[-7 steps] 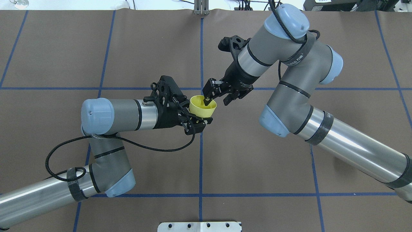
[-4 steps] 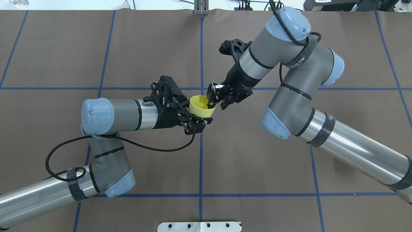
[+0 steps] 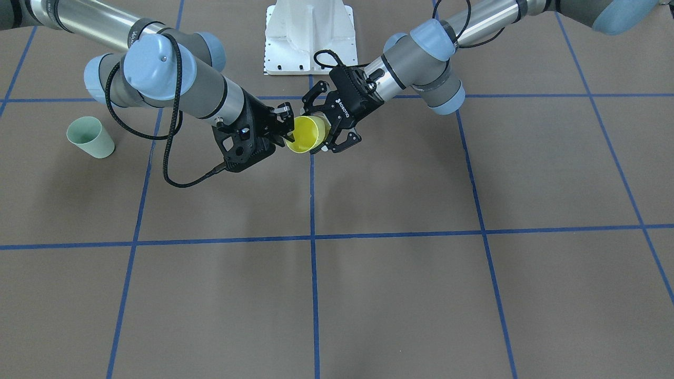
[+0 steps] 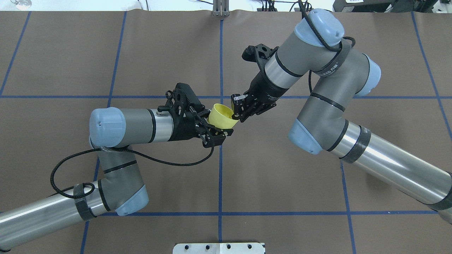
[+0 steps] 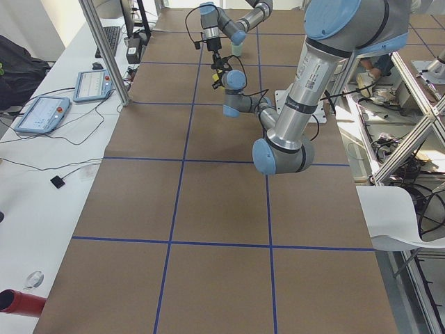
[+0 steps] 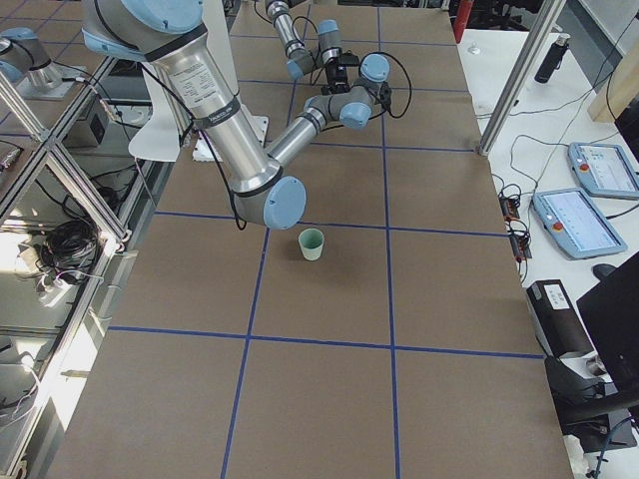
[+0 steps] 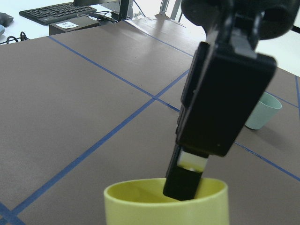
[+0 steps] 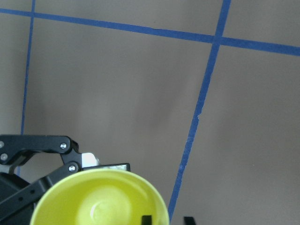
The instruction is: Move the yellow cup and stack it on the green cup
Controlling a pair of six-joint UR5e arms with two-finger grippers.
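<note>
My right gripper (image 4: 236, 113) straddles the yellow cup's (image 4: 220, 116) rim while my left gripper (image 4: 212, 125) clamps its body, above mid-table. The green cup (image 3: 90, 138) stands upright well off on my right arm's side.

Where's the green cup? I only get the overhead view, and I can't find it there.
Observer: It shows in the front-facing view. The green cup stands upright, alone on the table, far out on the robot's right.
Operator: Is the right gripper poking into the yellow cup?
Observer: The right wrist view shows the right gripper straddling the yellow cup's rim, one fingertip inside and one outside. I can't tell whether it pinches yet.
</note>
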